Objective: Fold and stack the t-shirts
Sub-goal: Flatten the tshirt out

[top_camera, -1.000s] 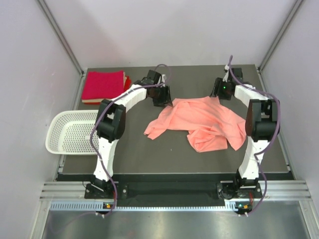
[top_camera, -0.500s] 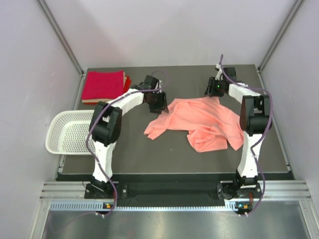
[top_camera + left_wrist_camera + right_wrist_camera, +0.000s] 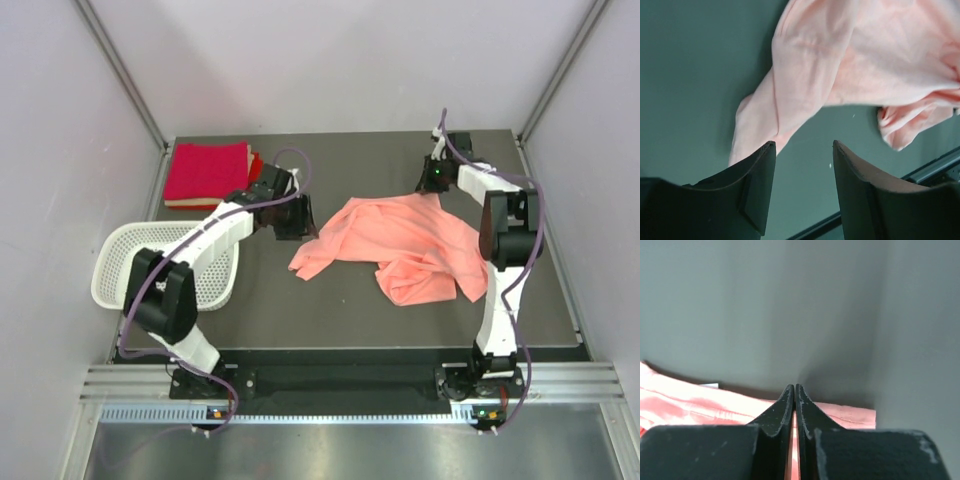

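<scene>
A salmon-pink t-shirt (image 3: 400, 240) lies crumpled in the middle of the dark mat. My right gripper (image 3: 432, 186) is at its far edge, and the right wrist view shows that gripper (image 3: 795, 386) shut with the pink hem (image 3: 690, 397) pinched between the jaws, beside a small white tag (image 3: 710, 385). My left gripper (image 3: 297, 222) hovers just left of the shirt. In the left wrist view the gripper (image 3: 802, 145) stands open over bare mat with a pink sleeve (image 3: 765, 115) just beyond its left finger. Folded red t-shirts (image 3: 207, 170) are stacked at the back left corner.
A white perforated basket (image 3: 105, 285) sits at the left edge, with my left arm reaching over it. The mat's front edge and a metal rail (image 3: 935, 167) run along the near side. Grey walls close in the table on three sides.
My right gripper has closed on the pink shirt's far edge. My left arm has swung left and nearer, its gripper drawing away from the shirt's far-left edge.
</scene>
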Action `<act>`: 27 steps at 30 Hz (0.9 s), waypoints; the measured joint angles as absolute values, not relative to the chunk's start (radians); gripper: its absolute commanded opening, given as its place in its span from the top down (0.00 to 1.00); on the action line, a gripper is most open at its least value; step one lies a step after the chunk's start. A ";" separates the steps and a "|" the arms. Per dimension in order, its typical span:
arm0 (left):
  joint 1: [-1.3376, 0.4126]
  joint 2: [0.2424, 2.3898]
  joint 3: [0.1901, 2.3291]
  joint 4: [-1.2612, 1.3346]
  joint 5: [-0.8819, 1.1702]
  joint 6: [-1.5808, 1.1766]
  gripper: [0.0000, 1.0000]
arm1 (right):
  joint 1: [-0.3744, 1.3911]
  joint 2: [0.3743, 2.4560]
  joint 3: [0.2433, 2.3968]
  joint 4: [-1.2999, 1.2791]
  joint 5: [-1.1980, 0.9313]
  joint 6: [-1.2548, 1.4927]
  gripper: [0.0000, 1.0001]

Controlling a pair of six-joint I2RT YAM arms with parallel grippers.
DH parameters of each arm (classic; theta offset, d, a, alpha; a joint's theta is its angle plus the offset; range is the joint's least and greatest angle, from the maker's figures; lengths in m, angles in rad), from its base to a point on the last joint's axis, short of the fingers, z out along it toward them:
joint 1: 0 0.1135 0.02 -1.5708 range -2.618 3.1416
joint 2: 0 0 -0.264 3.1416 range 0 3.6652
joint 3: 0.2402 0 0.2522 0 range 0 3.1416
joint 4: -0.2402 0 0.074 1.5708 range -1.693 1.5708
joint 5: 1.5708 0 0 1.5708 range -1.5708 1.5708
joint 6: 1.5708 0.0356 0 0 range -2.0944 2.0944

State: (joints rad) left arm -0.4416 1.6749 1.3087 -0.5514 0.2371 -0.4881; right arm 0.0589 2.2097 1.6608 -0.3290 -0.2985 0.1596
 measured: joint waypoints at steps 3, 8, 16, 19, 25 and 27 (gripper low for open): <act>-0.442 1.607 1.210 -0.562 0.237 -0.492 0.45 | 0.059 2.199 1.673 -0.345 -0.297 0.161 1.00; -0.442 1.508 1.089 -0.584 0.234 -0.498 0.45 | 0.059 2.057 1.633 -0.377 -0.230 0.171 1.00; -0.442 1.430 1.017 -0.557 0.283 -0.522 0.44 | 0.059 1.629 1.388 -0.340 -0.095 0.207 1.00; -0.442 1.428 0.962 -0.518 0.324 -0.542 0.45 | 0.057 1.554 1.309 -0.339 -0.044 0.226 1.00; -0.442 1.430 0.874 -0.485 0.348 -0.584 0.45 | 0.037 1.531 1.163 -0.391 0.083 0.279 1.00; -0.442 1.432 0.867 -0.478 0.347 -0.592 0.45 | 0.019 1.531 1.114 -0.410 0.104 0.298 1.00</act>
